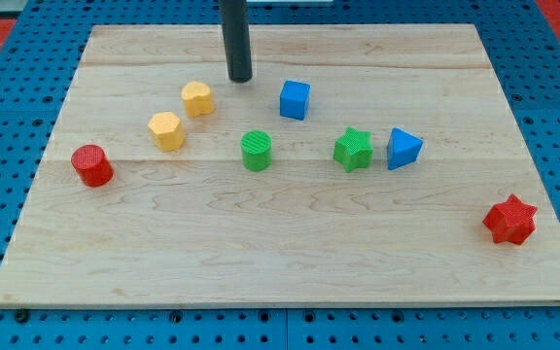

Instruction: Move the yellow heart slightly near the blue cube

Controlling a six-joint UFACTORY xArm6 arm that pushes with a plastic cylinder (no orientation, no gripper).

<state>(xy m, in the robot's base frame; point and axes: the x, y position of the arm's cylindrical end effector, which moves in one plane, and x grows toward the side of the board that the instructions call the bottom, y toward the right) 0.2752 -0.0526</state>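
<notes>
The arm's dark rod stands over the wooden board (290, 272), its tip (240, 79) resting near the view's top, between the yellow heart (197, 98) and the blue cube (295, 99), touching neither. There is no claw: the rod holds nothing. The heart lies to the tip's left, near a yellow hexagonal block (166, 130); the cube sits to its right. To nudge the heart rightward, the tip would likely need to get round to its far left side. No writing or labels are visible.
</notes>
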